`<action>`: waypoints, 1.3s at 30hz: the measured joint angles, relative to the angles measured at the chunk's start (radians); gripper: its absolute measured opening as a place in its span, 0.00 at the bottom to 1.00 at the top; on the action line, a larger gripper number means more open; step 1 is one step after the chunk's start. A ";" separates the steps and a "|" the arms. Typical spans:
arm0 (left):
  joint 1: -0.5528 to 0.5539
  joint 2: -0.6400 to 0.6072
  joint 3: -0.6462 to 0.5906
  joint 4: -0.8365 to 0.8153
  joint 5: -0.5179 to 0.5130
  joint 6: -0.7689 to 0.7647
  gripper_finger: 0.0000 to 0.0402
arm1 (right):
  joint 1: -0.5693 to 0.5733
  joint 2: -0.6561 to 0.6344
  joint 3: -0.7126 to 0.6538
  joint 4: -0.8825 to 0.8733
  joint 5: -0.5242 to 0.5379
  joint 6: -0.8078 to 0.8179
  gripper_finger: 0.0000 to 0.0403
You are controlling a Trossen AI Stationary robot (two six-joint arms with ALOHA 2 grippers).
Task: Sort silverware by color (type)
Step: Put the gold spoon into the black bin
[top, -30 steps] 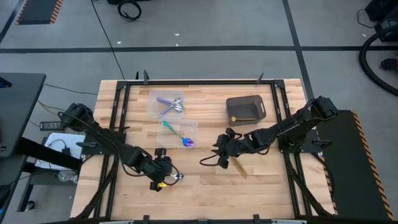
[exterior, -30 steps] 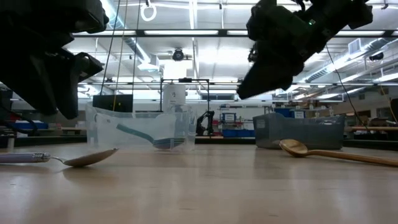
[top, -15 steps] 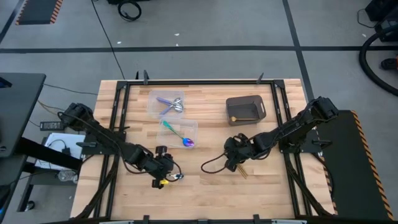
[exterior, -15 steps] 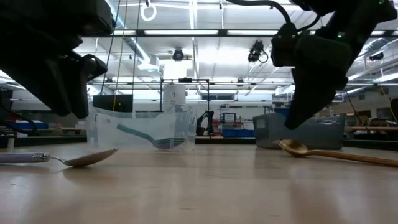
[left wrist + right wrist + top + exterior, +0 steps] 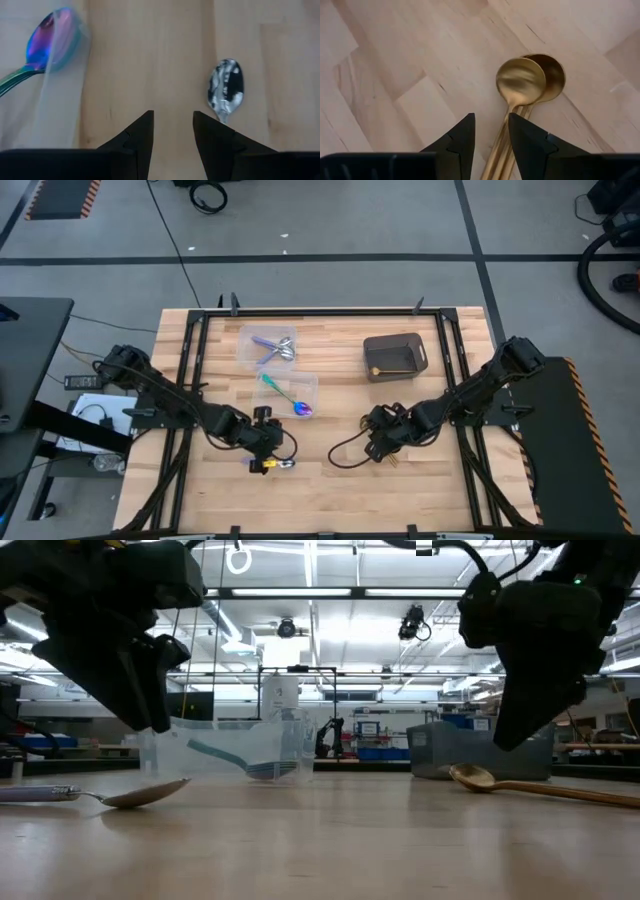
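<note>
Two gold spoons (image 5: 521,76) lie stacked on the table, their handles running back under my right gripper (image 5: 491,134). It hangs open just above them, as the low view (image 5: 512,738) shows. A silver-headed spoon (image 5: 226,91) with a lavender handle (image 5: 40,793) lies flat on the wood. My left gripper (image 5: 172,131) is open beside it, the spoon's head ahead of its fingers and to one side. Nothing sits between either pair of fingers. A teal spoon with an iridescent head (image 5: 49,36) lies in a clear tub (image 5: 290,392).
A second clear tub (image 5: 268,345) with lavender-handled pieces stands at the far middle. The dark grey bin (image 5: 395,355) at the far right holds a gold piece. A black frame (image 5: 320,311) runs around the table. Bare wood lies between the two grippers.
My right gripper has gone toward the table's near right, sunk a little and rolled about its own axis; it now hangs over the gold spoons. My left gripper has drifted slightly toward the far right, closer to the silver-headed spoon. The silverware has not moved.
</note>
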 joint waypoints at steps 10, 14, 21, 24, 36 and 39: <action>0.030 0.000 0.000 -0.015 0.001 0.047 0.36 | 0.010 0.168 0.114 -0.202 0.024 0.056 0.30; 0.028 0.000 0.000 -0.015 0.003 0.069 0.36 | 0.002 0.165 0.117 -0.192 0.029 0.058 0.29; 0.028 0.000 0.000 -0.014 0.003 0.103 0.36 | -0.004 0.152 0.117 -0.209 0.040 0.058 0.27; 0.028 0.000 0.000 -0.015 0.003 0.105 0.36 | -0.004 0.152 0.117 -0.224 0.042 0.066 0.27; 0.028 0.000 0.000 -0.015 0.002 0.105 0.36 | 0.046 0.155 0.117 -0.122 -0.059 -0.025 0.24; 0.028 0.000 0.000 -0.015 0.002 0.104 0.36 | 0.046 0.172 0.117 -0.109 -0.061 -0.040 0.24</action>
